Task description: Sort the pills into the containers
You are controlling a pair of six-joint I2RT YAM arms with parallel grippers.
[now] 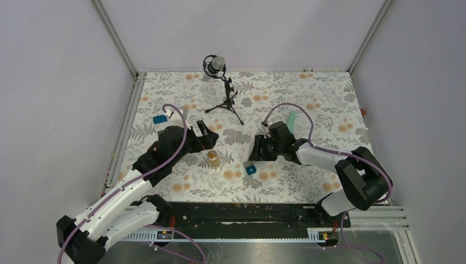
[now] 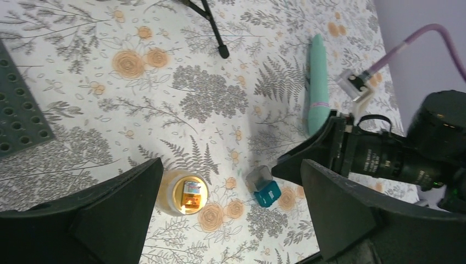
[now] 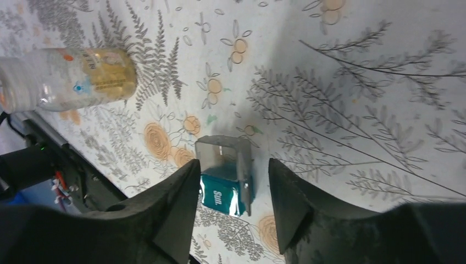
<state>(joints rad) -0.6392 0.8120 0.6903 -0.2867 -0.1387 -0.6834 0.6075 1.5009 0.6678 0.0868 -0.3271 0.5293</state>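
Observation:
A small clear glass jar (image 1: 213, 159) stands upright with amber contents that I take for the pills; single pills cannot be made out. To its right a small teal pill box with a clear lid sits open. A mint-green strip (image 1: 290, 118) lies farther back. My right gripper (image 3: 233, 165) is open and low over the pill box, one finger on each side. Its left finger is close against the teal part (image 3: 222, 195). My left gripper (image 2: 231, 209) hangs wide open above the cloth, with the jar (image 2: 184, 192) beside its left finger.
A microphone on a black tripod (image 1: 222, 91) stands at the back centre. A small blue brick (image 1: 160, 119) lies at the left. A dark grey studded plate (image 2: 16, 104) lies under my left arm. Metal rails edge the flowered tablecloth.

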